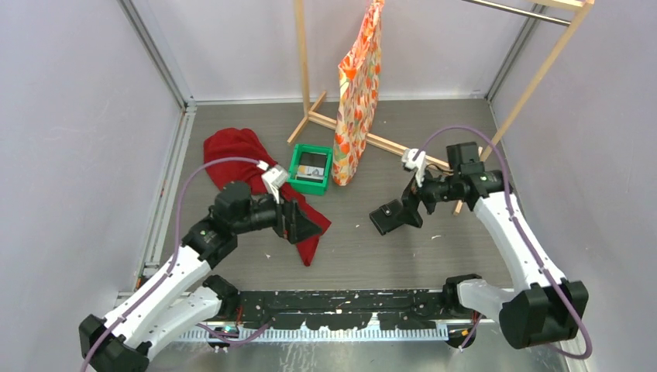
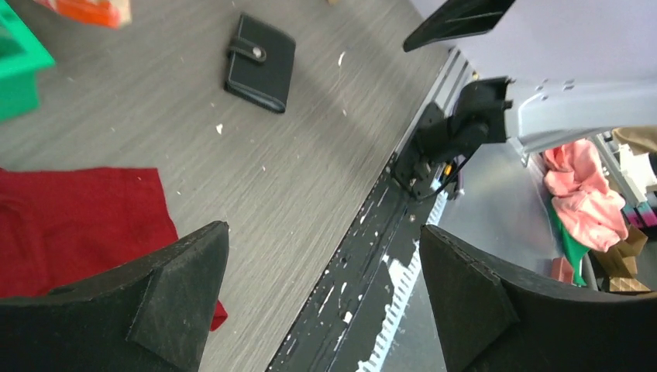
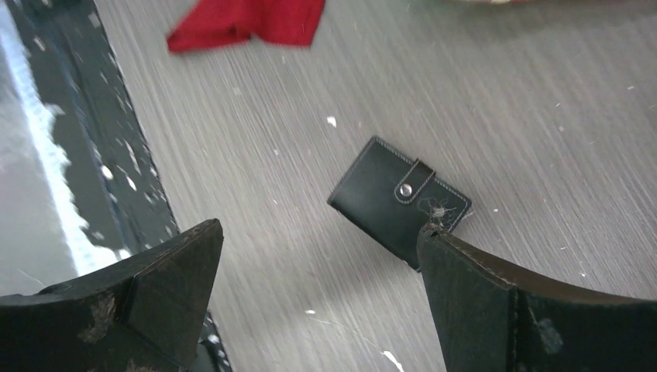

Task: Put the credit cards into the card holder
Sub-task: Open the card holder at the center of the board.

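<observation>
1. In the top external view, the left gripper (image 1: 300,222) is hanging over the lower end of a crumpled red cloth (image 1: 236,155) on the grey wood-grain tabletop (image 1: 364,260).
2. The right gripper (image 1: 390,218) is reaching in well above the table right of centre. From this view I cannot tell how far either gripper is parted.
3. The thin rectangular plastic credit cards (image 1: 311,175), whitish with dark marks and some yellow, are lying inside a square green plastic tray (image 1: 314,147). The tray is sitting just right of the cloth and just beside an orange patterned bag (image 1: 358,101) that is hanging from a light wooden rack (image 1: 304,70).
4. The card holder can be made out here.
5. In the left wrist view, the left gripper (image 2: 324,236) is standing wide apart with nothing between its fingers (image 2: 166,306).
6. The small black squarish folding card holder (image 2: 260,62) is lying flat and closed on bare table, snap tab fastened, well apart from this gripper. The red cloth (image 2: 77,221) is lying under the left finger, and a corner of the green plastic tray (image 2: 19,74) is showing at the left edge.
7. In the right wrist view, the right gripper (image 3: 319,231) is spread wide and gripping nothing.
8. The card holder (image 3: 391,200) is lying shut on the table beneath it, one corner hidden behind the right-hand finger (image 3: 496,306). They are not touching. The red cloth (image 3: 248,19) is lying well beyond it.
</observation>
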Robot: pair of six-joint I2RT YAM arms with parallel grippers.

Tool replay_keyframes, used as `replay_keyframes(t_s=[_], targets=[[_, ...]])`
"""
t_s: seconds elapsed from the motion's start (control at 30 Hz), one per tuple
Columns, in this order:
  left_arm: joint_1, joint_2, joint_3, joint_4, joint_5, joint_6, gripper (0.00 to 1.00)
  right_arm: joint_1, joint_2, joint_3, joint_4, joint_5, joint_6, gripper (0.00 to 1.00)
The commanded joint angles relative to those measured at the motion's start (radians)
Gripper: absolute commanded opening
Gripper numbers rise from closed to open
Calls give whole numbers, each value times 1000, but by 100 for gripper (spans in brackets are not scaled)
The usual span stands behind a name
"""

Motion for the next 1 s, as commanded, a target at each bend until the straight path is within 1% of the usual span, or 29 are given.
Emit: replay_keyframes(t_s=[0.0,0.07,0.13,0.23,0.3,0.33,0.53,0.67,0.73,0.83,0.97], targets=[[-106,11,-107,206,-186,-51,94,111,77,-46,69,210,-243,100],[-118,28,-167,275,-219,-104,94,163,140,-52,124,304,-212,98],[-117,42,-208,319,-238,-149,94,212,207,-44,179,410,-136,92],[-118,53,-243,336,-252,-185,94,254,320,-28,240,501,22,72],[-119,51,-258,342,-261,-194,94,288,381,-13,235,569,87,64],[-119,49,-264,346,-264,-197,94,302,407,-7,240,612,138,63],[-119,56,-292,390,-268,-225,94,345,524,17,283,708,268,63],[-118,68,-303,401,-257,-242,94,357,574,30,306,730,314,60],[-119,71,-309,413,-253,-253,94,362,592,33,312,745,332,55],[-119,77,-314,431,-251,-264,94,369,610,35,321,753,346,50],[-120,97,-319,466,-235,-285,94,372,610,50,323,742,376,49]])
